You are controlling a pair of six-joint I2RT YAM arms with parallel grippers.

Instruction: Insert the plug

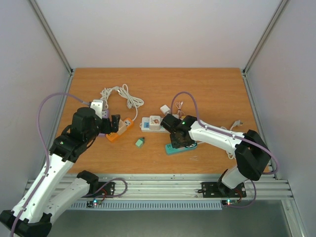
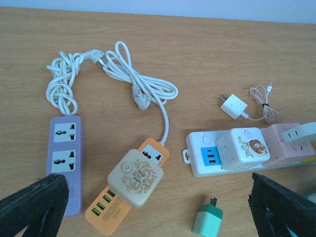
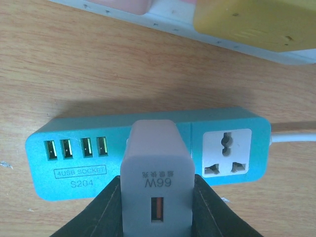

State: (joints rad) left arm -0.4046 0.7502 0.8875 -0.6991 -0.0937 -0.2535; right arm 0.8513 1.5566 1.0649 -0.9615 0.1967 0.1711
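Against strip point(image 3: 237, 123), seemingly, grey 66W plug point(image 3: 155, 173) clamped in right fingers point(image 3: 98, 217); left fingers point(image 2: 34, 207) apart.

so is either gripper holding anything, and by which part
Right gripper holds the grey charger by its two sides, at the teal strip. Left gripper is open, holding nothing.

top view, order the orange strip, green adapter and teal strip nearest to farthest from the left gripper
1. orange strip, right beside the left gripper
2. green adapter, mid-table, to the gripper's right
3. teal strip, farther right still
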